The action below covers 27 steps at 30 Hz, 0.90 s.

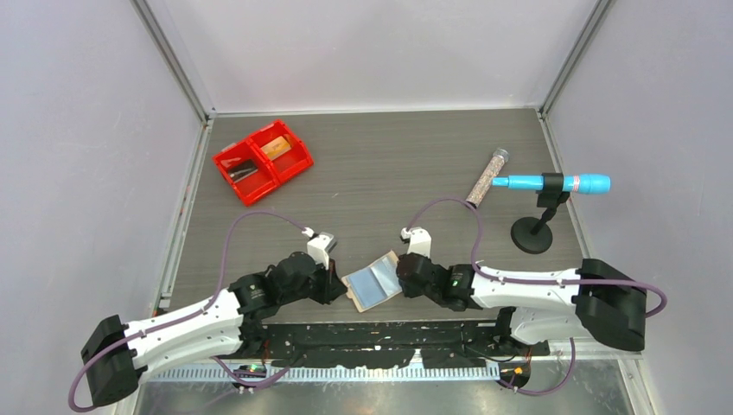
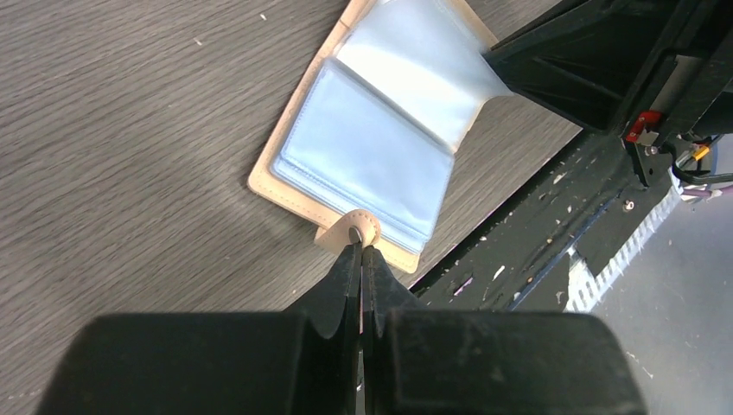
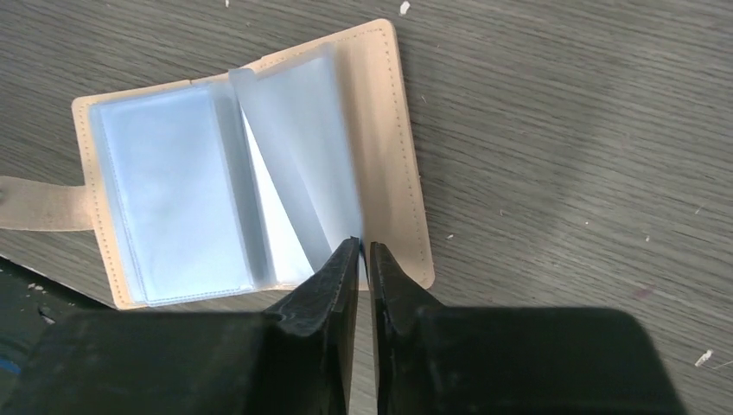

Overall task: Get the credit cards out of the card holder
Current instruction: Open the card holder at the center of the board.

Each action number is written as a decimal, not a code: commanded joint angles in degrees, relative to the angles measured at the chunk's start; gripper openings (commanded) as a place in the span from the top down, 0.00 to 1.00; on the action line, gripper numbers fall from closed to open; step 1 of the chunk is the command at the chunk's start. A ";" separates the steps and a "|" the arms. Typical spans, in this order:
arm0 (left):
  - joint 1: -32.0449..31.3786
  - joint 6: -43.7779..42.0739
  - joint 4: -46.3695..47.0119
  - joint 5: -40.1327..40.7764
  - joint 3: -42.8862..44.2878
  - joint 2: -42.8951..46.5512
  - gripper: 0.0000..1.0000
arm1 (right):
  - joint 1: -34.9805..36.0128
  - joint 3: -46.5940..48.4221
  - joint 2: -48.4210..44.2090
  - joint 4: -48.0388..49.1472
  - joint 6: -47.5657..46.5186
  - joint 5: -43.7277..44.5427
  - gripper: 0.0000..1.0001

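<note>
The tan card holder [image 1: 373, 283] lies spread open on the table between my two grippers, its blue-grey sleeves up. My left gripper [image 2: 361, 251] is shut on the holder's snap tab [image 2: 350, 232]. My right gripper [image 3: 364, 246] is opening at the edge of one clear sleeve [image 3: 298, 147], which stands lifted off the right half of the holder [image 3: 164, 199]. No credit card shows in the sleeves. A dark grey credit card [image 1: 242, 166] lies in the left compartment of the red bin.
The red two-compartment bin [image 1: 262, 161] sits at the back left, with a tan piece [image 1: 278, 145] in its other compartment. At the right lie a glass tube [image 1: 488, 177] and a blue tool [image 1: 553, 183] on a black stand [image 1: 531, 235].
</note>
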<state>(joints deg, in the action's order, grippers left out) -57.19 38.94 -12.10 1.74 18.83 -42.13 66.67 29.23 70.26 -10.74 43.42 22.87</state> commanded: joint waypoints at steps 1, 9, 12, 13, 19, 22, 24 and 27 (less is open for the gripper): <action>0.24 -1.74 4.38 -3.37 2.95 -0.94 1.00 | -0.06 1.61 -4.43 -1.01 1.74 0.66 0.78; 0.24 -1.39 4.83 -4.02 3.30 -1.10 1.00 | -0.05 5.67 -11.77 -7.93 0.70 0.33 0.66; 0.24 -1.25 4.80 -4.15 3.49 -1.24 1.00 | 0.05 6.95 -13.97 -8.04 -1.76 -0.16 0.63; 0.24 -1.19 4.92 -4.19 3.49 -1.35 1.00 | 0.09 7.50 -14.25 -7.07 -2.55 -0.72 0.63; 0.28 -1.08 5.30 -4.46 3.77 -1.77 1.00 | 0.14 9.77 -12.14 -2.50 -8.53 -5.10 0.61; 0.24 -1.04 4.75 -4.10 3.63 -1.45 1.00 | 0.12 9.13 -9.25 0.41 -8.56 -6.46 0.53; 0.24 -1.01 4.57 -4.03 3.42 -1.09 1.00 | 0.12 8.54 -7.40 2.43 -8.39 -7.75 0.49; 0.24 -1.06 4.13 -3.85 3.15 -0.61 1.00 | 0.19 7.70 -4.17 5.71 -8.20 -9.69 0.45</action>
<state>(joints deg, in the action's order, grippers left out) -57.19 38.46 -9.87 -1.78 20.18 -43.86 66.67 36.95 62.96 -11.86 36.16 16.27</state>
